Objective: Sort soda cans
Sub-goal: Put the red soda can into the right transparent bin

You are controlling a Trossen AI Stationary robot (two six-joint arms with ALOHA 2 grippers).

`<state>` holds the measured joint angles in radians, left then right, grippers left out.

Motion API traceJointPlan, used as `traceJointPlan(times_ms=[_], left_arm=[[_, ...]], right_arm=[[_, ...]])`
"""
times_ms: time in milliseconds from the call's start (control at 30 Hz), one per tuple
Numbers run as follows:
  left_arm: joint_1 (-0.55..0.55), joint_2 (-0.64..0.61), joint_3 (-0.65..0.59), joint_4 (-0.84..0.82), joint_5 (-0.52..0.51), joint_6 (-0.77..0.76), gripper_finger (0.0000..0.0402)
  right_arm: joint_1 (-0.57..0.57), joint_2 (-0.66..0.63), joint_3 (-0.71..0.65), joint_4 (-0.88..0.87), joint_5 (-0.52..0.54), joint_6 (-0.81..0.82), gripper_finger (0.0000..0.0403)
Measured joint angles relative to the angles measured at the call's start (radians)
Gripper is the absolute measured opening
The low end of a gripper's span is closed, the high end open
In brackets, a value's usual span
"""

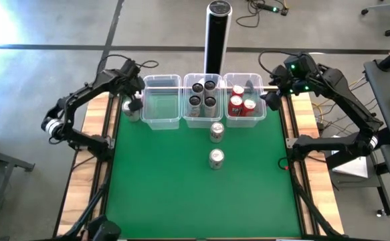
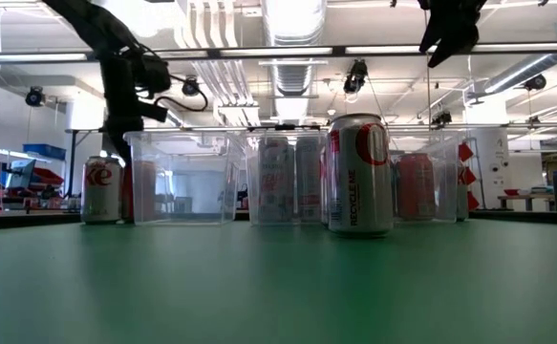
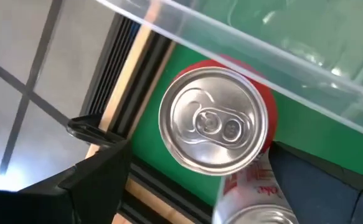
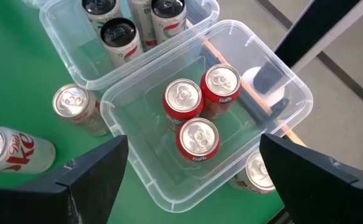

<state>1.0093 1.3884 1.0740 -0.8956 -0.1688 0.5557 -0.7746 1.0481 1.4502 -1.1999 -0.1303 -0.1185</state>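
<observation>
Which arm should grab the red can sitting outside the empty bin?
Left. The left gripper, open, hovers right over the red can beside the empty bin; the right gripper hangs across the table above the bin of red cans.

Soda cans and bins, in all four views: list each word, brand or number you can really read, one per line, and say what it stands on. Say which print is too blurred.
"RECYCLE ME": up the side of the nearest silver can, low view.
"Diet" and "oke": silver can standing in front of the bins, right wrist view.
"e": can at the left gripper, low view.
Red cans in the bin: "FANTA", right wrist view; other print too small to read.
</observation>
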Motion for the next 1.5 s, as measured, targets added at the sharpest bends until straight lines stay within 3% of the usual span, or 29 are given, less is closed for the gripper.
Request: traceJointPlan(times_ms=[400,1100,1500], left_arm=[[0.062,0.033,0.004,0.032,0.154,-0.02,0.0362],[0.064,0.097,0.002,0.076,0.214,-0.041,0.036],[0.061,0.106,0.0,0.065,0.191,-0.159,0.0275]], right_arm=[[0.0,0.002,0.0,0.001,0.0,0.034,0.0359],[0.0,0.002,0.0,0.001,0.0,0.059,0.0359],[0.0,0.002,0.0,0.001,-0.001,0.057,0.0359]])
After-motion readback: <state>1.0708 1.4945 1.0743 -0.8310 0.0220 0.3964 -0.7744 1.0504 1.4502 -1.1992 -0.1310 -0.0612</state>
